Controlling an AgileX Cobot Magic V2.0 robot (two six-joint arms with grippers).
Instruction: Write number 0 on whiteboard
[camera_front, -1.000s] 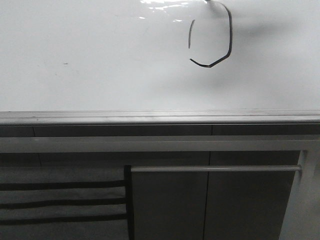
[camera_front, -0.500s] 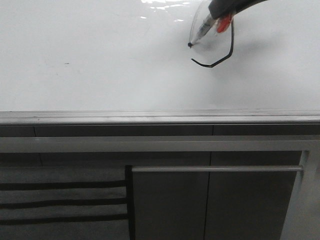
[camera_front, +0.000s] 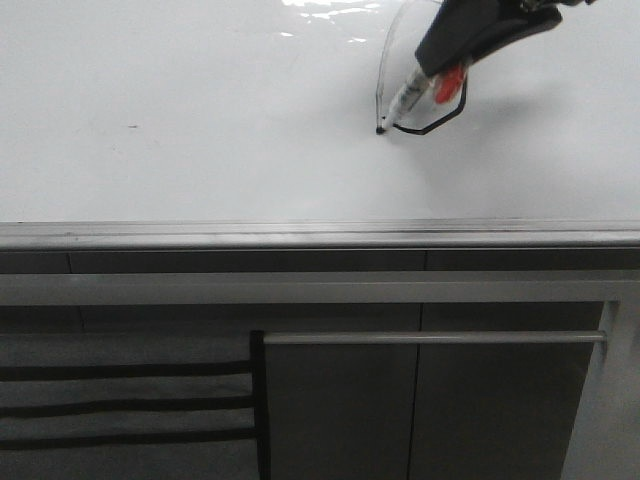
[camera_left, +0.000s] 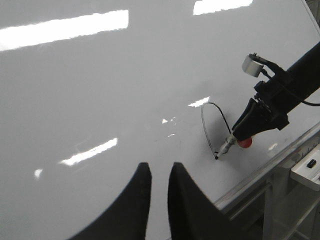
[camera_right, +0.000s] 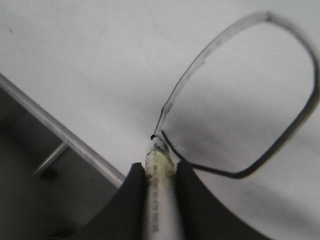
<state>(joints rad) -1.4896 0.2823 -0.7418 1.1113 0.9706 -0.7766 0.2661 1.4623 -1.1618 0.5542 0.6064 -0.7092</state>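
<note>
The whiteboard (camera_front: 200, 130) fills the upper half of the front view, with a grey edge strip (camera_front: 300, 235) along its near side. The number 0 (camera_front: 441, 122) is a thin black oval outline at its upper right. My right gripper (camera_front: 432, 60) is shut on a marker (camera_front: 405, 100), whose tip touches the board at the oval's lower left. The right wrist view shows the marker (camera_right: 159, 185) clamped between the fingers and the number 0 (camera_right: 235, 174) beside its tip. My left gripper (camera_left: 159, 167) hovers over bare whiteboard (camera_left: 100, 75), empty, fingers nearly together.
A tiny dark speck (camera_front: 130, 127) lies on the board's left part. Below the board's edge stand grey cabinet fronts with a horizontal rail (camera_front: 430, 338) and dark slats (camera_front: 120, 402) at lower left. A red part (camera_front: 450, 86) shows beside the marker.
My right gripper came in from the top right with the marker. The tip moved down the oval's left side to its lower left, extending the faint left stroke.
</note>
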